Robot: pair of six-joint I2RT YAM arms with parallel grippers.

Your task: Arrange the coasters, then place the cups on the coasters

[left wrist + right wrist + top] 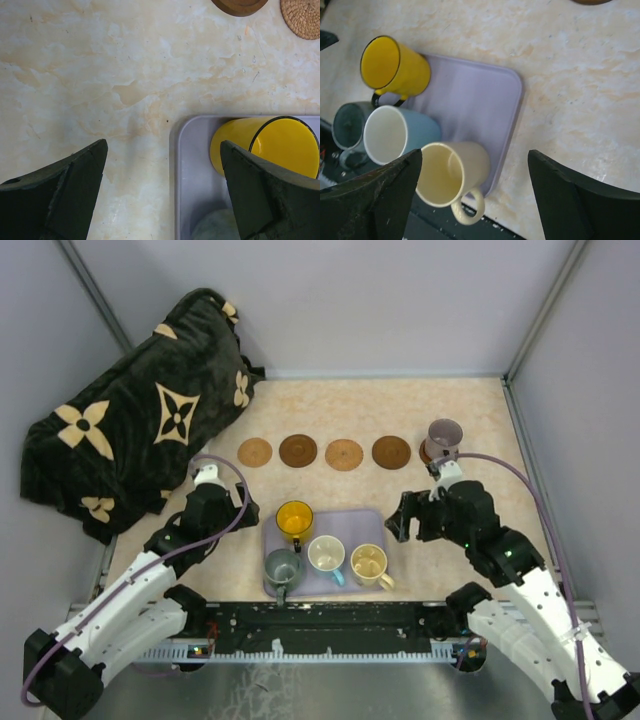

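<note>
The left fingers (65, 200) are held wide open, empty, near the tray (372, 527). Five coasters (298, 450) are lined along the desk (480, 410). Four cups (326, 554) are kept on the tray. A purple cup (444, 433) is set on the fifth coaster (427, 453). The right fingers (580, 200) are spread open, empty.

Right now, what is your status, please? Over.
Left hand, right hand open, empty. Purple mug on rightmost coaster; four mugs on tray. Nothing in the way.

Five coasters (298, 450) lie in a row beyond the tray (368, 524): four are bare, and the fifth, at the right end, is largely hidden under one of the mugs (444, 435). Five mugs: four on the tray, one beyond it to the right. One tray; one dark patterned blanket (130, 440) beyond it to the left.
</note>
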